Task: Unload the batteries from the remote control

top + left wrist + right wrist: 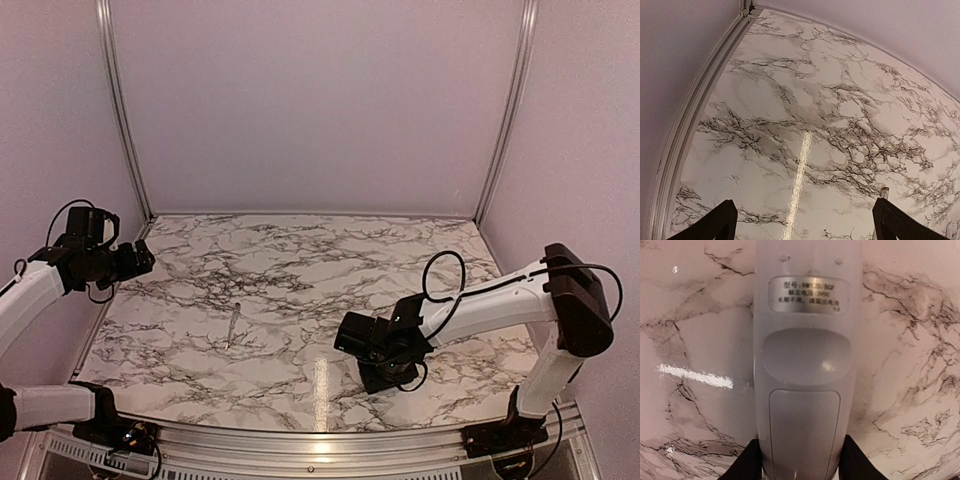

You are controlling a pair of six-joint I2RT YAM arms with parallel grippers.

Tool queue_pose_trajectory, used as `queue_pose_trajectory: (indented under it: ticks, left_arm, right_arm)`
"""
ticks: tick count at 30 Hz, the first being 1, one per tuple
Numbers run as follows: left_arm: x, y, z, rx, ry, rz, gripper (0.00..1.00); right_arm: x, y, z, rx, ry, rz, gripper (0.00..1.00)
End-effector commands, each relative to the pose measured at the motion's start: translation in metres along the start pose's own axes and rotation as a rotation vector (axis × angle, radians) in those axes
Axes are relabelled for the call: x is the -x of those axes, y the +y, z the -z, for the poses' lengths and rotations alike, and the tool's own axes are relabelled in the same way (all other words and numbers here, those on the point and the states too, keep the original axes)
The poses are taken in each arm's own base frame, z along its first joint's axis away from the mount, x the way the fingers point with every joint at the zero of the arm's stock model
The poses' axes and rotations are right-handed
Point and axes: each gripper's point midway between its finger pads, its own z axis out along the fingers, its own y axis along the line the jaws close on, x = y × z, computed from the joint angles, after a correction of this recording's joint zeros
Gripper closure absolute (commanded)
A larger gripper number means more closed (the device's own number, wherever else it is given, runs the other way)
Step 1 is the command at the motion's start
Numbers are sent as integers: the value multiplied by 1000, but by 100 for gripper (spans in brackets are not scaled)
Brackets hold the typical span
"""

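- Gripping the remote control (805, 365) by its near end, my right gripper (800, 452) has one dark finger (747, 465) pressed against each long side, so it is clamped on the remote.
- It points straight away from my right wrist camera with its back face up.
- A silver label (802, 294) with printed text sits toward the far end, with a shallow oval dip below it.
- The battery cover (805, 430) sits flush in place, nearest my fingers.
- The marble-patterned table (695, 340) lies beneath; I cannot tell whether the remote rests on it or hangs just above.
- From the top camera, my right gripper is low over the front right part of the table, and its body hides the remote.
- A thin silvery stick (233, 325) lies on the table left of centre, well apart from my right gripper.
- My left gripper (135, 260) hangs raised at the table's left edge, beside the metal rail (695, 115), its fingers (715, 225) spread wide apart and holding nothing.
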Motion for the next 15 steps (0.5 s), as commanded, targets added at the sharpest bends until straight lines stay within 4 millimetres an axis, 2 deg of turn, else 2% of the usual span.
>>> queue_pose_trajectory:
  ticks: [1, 10, 15]
  left_arm:
    - [-11, -20, -5, -118, 41, -22, 1]
    - [-30, -69, 0, -409, 152, -30, 3]
    - [-41, -87, 5, -514, 215, -24, 5]
  right_arm:
    - [26, 15, 6, 9, -88, 63, 79]
    - [51, 35, 21, 40, -158, 138, 79]
    - [61, 46, 30, 65, -184, 168, 80]
